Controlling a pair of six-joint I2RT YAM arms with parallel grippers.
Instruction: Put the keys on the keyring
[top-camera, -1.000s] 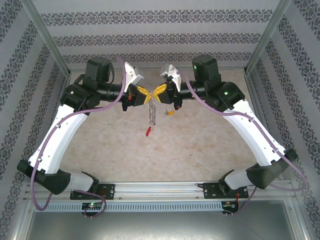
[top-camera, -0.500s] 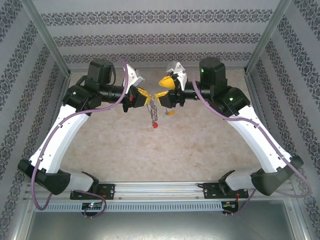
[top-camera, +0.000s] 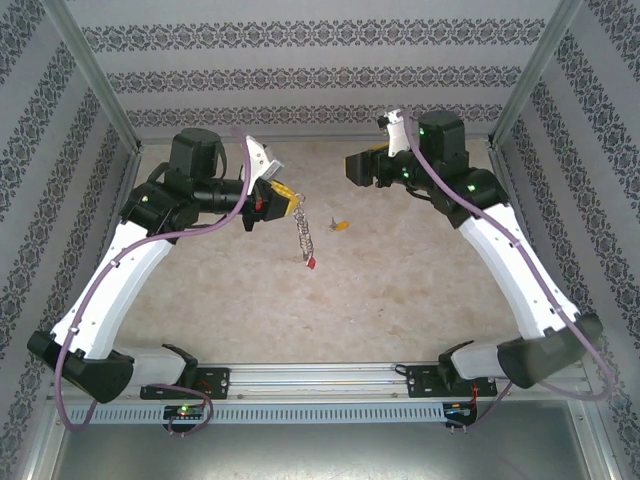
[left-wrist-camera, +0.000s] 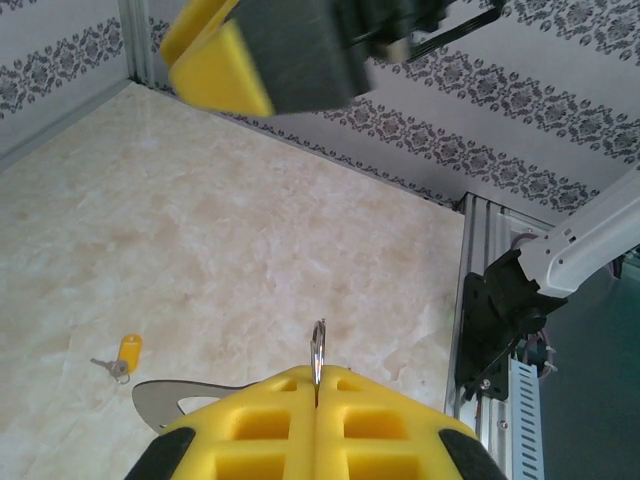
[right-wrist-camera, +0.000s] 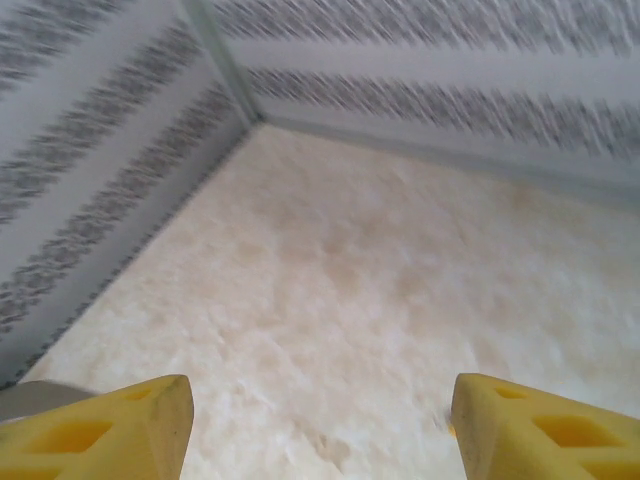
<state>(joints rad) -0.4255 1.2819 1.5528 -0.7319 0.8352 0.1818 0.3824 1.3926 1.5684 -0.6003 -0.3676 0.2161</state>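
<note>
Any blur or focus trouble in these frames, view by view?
Left wrist: the right gripper at the top is motion-blurred, while the key on the table is sharp. Right wrist: the wallpaper is smeared and the whole frame is soft. Top external: crisp, evenly lit, no glare.

My left gripper (top-camera: 285, 196) pinches the keyring (top-camera: 300, 217), chain (top-camera: 304, 236) and red tag (top-camera: 311, 262) hanging toward 6 o'clock, key (top-camera: 340, 226) near its 3 o'clock, my right gripper (top-camera: 357, 166) apart at 2 o'clock.

The worktop (top-camera: 400, 290) looks smooth, marble-patterned, perhaps laminate; the keyring (left-wrist-camera: 318, 345) is shiny metal and the left claw (left-wrist-camera: 316, 390) matt yellow plastic.
</note>
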